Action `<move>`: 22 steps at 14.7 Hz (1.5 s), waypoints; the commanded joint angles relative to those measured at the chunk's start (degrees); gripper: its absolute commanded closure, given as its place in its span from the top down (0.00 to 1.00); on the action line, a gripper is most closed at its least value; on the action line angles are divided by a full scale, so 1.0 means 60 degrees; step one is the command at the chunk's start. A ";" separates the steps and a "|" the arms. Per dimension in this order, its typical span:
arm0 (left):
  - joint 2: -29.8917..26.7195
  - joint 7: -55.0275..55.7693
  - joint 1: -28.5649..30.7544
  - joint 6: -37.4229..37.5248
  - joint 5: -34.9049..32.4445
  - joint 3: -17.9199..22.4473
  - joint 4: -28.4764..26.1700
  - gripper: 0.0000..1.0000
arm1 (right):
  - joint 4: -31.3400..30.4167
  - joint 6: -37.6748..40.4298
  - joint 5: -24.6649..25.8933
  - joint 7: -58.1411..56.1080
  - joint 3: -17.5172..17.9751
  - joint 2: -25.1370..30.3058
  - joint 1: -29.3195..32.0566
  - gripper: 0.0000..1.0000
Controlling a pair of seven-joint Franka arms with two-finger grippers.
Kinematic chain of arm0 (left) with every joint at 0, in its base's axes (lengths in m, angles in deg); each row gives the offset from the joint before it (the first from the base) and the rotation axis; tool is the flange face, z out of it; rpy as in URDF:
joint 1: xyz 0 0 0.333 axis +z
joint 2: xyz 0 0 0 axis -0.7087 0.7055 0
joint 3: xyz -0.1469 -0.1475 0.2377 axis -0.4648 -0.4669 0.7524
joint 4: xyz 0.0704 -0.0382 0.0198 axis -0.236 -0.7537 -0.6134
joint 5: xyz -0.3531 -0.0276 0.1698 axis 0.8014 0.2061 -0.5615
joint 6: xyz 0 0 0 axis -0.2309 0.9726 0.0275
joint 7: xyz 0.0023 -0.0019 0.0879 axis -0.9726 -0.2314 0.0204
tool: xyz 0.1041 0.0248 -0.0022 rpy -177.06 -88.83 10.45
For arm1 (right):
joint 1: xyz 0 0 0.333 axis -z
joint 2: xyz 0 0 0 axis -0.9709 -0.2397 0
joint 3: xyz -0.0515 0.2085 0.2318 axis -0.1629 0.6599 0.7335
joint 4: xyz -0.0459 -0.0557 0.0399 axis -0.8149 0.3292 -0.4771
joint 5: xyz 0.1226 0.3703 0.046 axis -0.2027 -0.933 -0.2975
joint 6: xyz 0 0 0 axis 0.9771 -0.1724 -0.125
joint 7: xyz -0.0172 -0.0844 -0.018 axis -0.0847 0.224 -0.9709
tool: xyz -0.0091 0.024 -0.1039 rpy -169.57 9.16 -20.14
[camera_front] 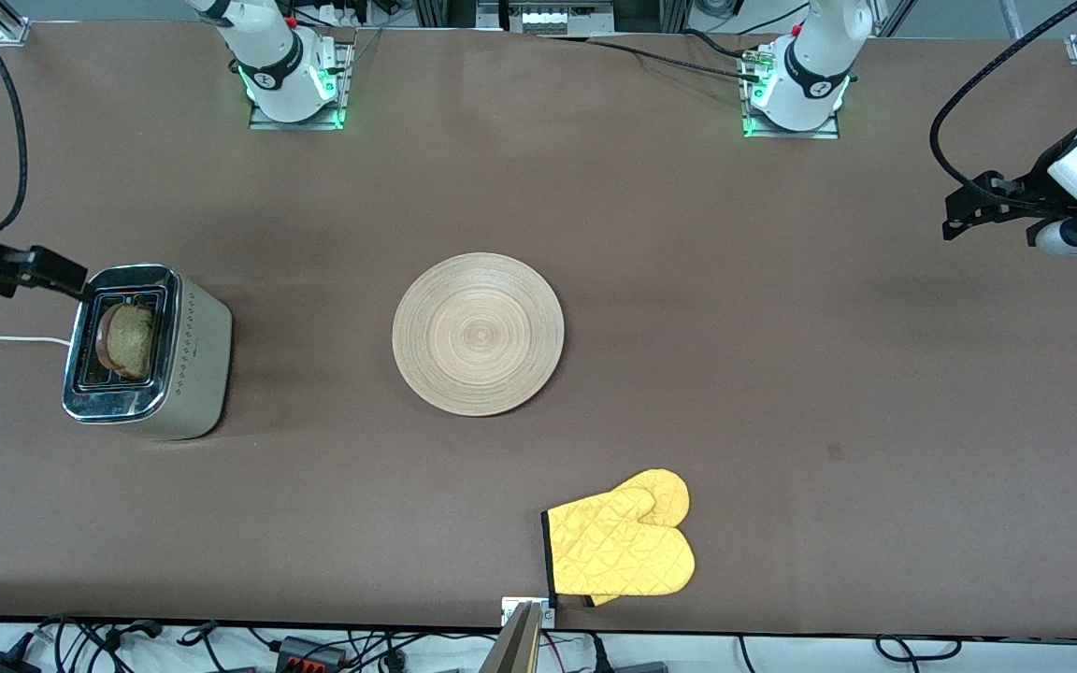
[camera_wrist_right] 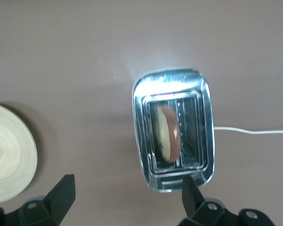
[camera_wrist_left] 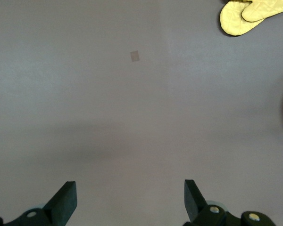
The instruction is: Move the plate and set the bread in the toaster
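The silver toaster stands at the right arm's end of the table. The slice of bread stands upright in one of its slots, with its top above the chrome rim. In the right wrist view the toaster and the bread are below the camera. My right gripper is open and empty, up in the air well above the toaster's top; it also shows in the right wrist view. The round wooden plate lies bare in the middle of the table. My left gripper is open and empty over bare table at the left arm's end.
A yellow quilted oven mitt lies near the table edge nearest to the front camera; it also shows in the left wrist view. The toaster's white cord runs off the right arm's end of the table. The plate's rim shows in the right wrist view.
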 commanded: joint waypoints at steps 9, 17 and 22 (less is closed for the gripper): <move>0.0055 -0.0033 0.0015 0.0193 -0.0250 -0.0053 0.0236 1.00 | -0.1961 -0.0185 0.0009 -0.0462 0.0174 0.1782 0.0102 1.00; 0.0055 -0.0033 0.0015 0.0193 -0.0265 -0.0053 0.0236 1.00 | -0.1829 0.0196 -0.0020 -0.0316 0.0188 0.1753 0.0102 1.00; 0.0055 -0.0018 0.0015 0.0193 -0.0265 -0.0258 0.0251 1.00 | -0.1829 0.0167 -0.0035 -0.0316 0.0174 0.1753 0.0117 1.00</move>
